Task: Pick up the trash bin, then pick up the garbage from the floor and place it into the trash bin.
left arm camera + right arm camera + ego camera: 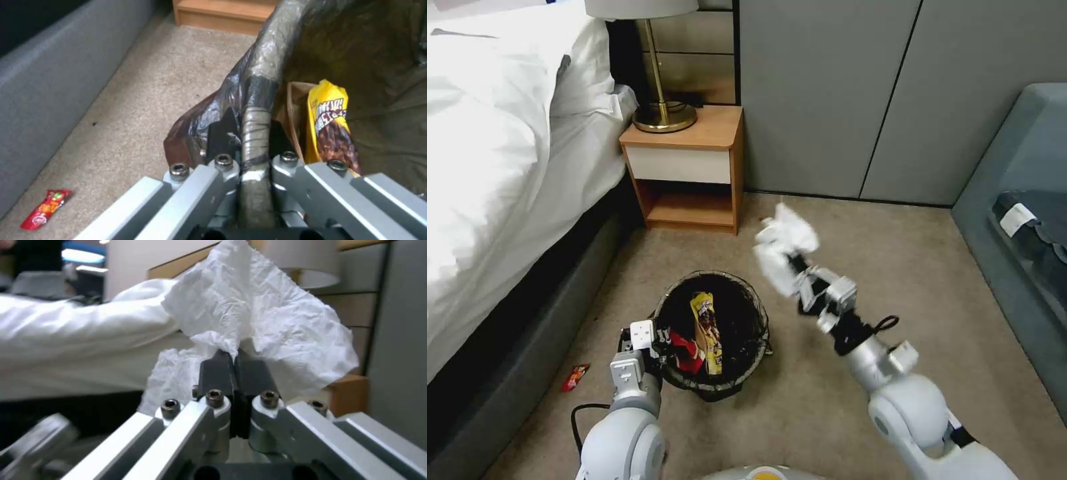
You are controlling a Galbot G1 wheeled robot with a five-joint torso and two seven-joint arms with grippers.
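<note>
On the left, bed: white bedding hangs over a dark base that borders the carpet along its whole left edge.
Carpet: open floor runs between bed base and grey sofa on the right; the widest free stretch lies right of the bin.
Nightstand: stands against the wall beside the bed, a brass lamp on top, beyond the bin.
Bin: between the arms, left of centre; dark liner folded over the rim. Whether it rests on the carpet or is lifted cannot be told.
Left end effector: at the bin's near left rim, fingers clamped on the lined rim, one inside and one outside, as the left wrist view shows plainly.
Right end effector: raised to the right of and beyond the bin, fingers pressed together on the tissue.
Tissue: held in the air, clear of the bin's rim; the right wrist view shows its crumpled folds spreading above the fingertips.
Yellow wrapper: upright inside the bin, beside a red wrapper; the left wrist view shows a tan paper bag behind it.
Red packet: on the carpet just beside the bed base, left of the bin.
</note>
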